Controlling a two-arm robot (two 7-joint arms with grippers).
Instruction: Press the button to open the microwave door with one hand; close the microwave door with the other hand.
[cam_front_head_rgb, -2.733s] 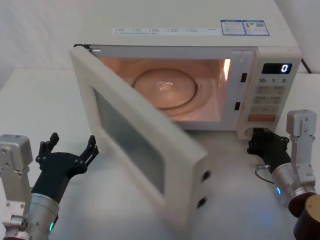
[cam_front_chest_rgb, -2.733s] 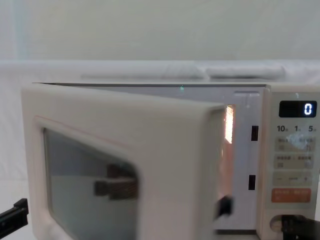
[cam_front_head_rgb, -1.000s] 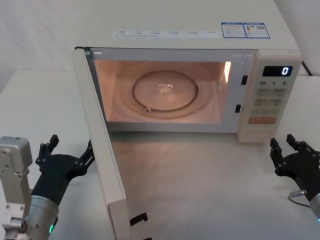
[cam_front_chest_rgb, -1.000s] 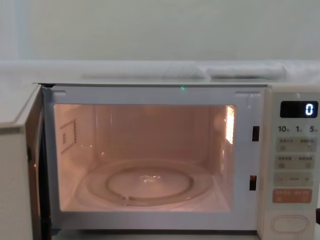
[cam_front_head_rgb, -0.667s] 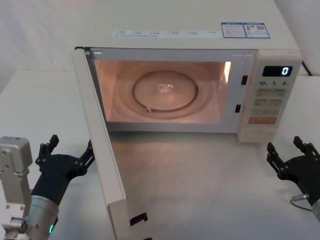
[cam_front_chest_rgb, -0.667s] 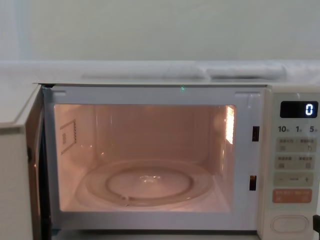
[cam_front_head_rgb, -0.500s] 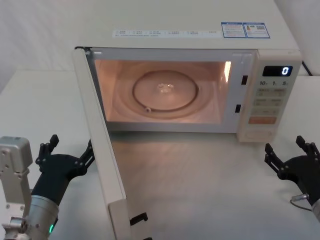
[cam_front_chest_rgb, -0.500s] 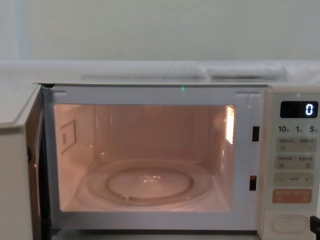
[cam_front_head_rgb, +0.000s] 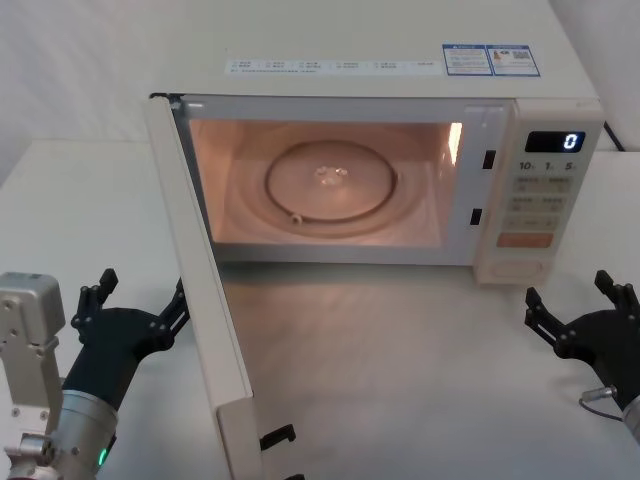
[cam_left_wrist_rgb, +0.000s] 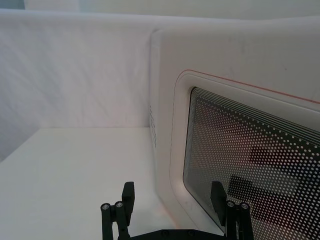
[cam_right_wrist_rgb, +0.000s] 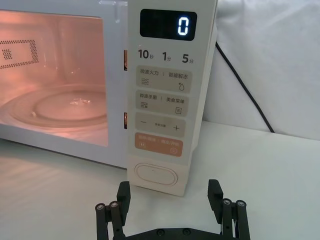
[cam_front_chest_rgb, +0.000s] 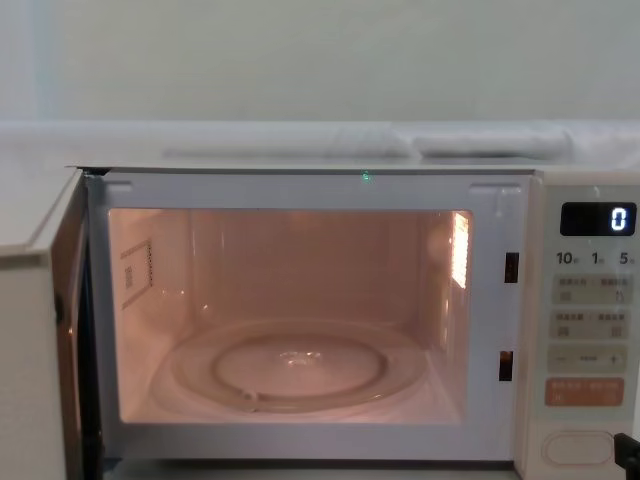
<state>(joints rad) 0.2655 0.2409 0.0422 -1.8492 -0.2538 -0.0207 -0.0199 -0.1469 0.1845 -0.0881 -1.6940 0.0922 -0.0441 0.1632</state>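
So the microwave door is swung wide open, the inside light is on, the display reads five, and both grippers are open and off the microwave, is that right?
Nearly. The display reads 0, not five, as the right wrist view shows; 5 is just a printed key label below it. The rest holds: the microwave door is swung wide open, the cavity is lit, and the left gripper and right gripper are open and touch nothing.

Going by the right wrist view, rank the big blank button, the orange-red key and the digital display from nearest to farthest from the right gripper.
From the right gripper:
1. The button, lowest on the control panel, just ahead of the open fingers.
2. The orange-red key, directly above it.
3. The digital display, at the panel's top.
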